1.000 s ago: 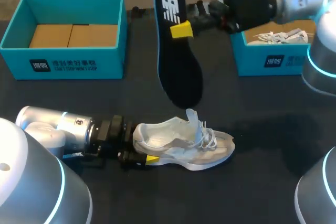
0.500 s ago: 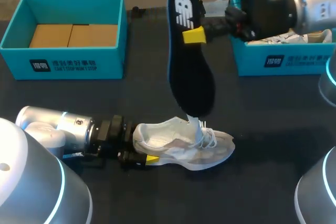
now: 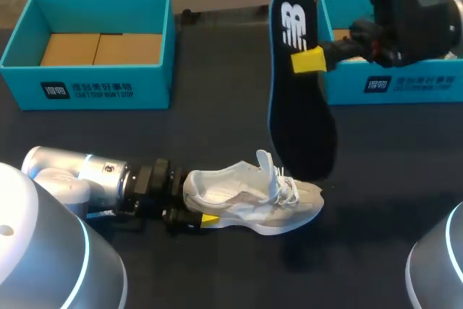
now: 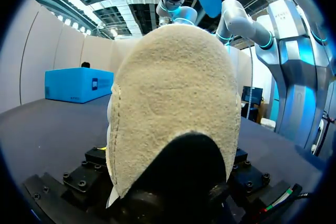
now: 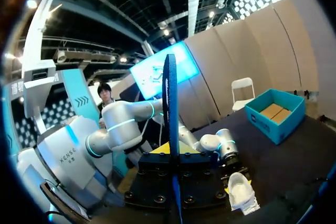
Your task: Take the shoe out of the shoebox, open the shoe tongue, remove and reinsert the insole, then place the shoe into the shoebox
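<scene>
A white shoe (image 3: 253, 197) lies on its sole on the dark table, toe to the right, tongue raised. My left gripper (image 3: 197, 211) holds its heel from the left, one yellow tip against the near side. In the left wrist view the beige heel (image 4: 173, 103) sits deep between the jaws. My right gripper (image 3: 312, 56) is shut on a dark insole (image 3: 300, 99), which hangs upright above the shoe's front part. In the right wrist view the insole (image 5: 169, 108) shows edge-on in the gripper (image 5: 172, 156), with the shoe (image 5: 241, 192) far below.
One teal shoebox (image 3: 94, 88), with brown cardboard inside, stands at the back left. A second teal shoebox (image 3: 391, 85) stands at the back right, under my right arm. Dark table lies bare between the boxes and in front of the shoe.
My right arm has carried the insole to the right, from above the shoe's middle to above its front part. The left arm and the shoe have not moved.
</scene>
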{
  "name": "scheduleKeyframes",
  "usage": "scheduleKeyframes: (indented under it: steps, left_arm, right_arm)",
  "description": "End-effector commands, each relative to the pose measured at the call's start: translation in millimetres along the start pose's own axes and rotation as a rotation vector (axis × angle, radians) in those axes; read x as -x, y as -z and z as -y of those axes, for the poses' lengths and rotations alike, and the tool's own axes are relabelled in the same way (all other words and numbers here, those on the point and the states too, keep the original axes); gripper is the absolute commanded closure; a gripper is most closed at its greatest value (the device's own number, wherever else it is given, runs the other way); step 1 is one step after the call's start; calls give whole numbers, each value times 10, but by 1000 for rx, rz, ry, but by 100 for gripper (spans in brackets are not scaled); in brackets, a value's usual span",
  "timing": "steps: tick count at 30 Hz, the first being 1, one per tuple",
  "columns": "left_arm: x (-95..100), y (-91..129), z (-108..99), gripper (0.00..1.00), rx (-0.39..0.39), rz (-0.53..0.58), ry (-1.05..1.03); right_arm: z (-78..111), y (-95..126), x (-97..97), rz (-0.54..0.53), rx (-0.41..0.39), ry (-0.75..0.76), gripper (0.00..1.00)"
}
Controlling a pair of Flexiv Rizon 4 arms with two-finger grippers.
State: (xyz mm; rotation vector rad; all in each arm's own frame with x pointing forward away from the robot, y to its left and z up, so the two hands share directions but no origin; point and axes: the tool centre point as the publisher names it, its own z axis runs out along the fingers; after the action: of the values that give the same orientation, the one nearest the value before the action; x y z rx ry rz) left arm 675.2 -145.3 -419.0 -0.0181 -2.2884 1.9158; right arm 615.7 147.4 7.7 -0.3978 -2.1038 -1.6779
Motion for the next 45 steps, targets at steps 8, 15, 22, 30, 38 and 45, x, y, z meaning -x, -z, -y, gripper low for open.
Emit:
scheduleKeyframes:
  steps: [8,15,22,30,38,45]
  left_arm:
    - [-2,-6,-3,100,0,1,0]
    - [-2,-6,-3,100,0,1,0]
    - [-2,-6,-3,100,0,1,0]
    - [-2,-6,-3,100,0,1,0]
    - [-2,-6,-3,100,0,1,0]
    - [-2,-6,-3,100,0,1,0]
  right_arm:
    - [57,82,-106,75,-3,-13,100]
    - [138,157,-151,44,17,11,100]
    - [178,293,-270,53,58,33,100]
    - [200,327,-316,41,102,44,100]
    - [213,332,-355,57,117,47,100]
    - [213,332,-355,57,117,47,100]
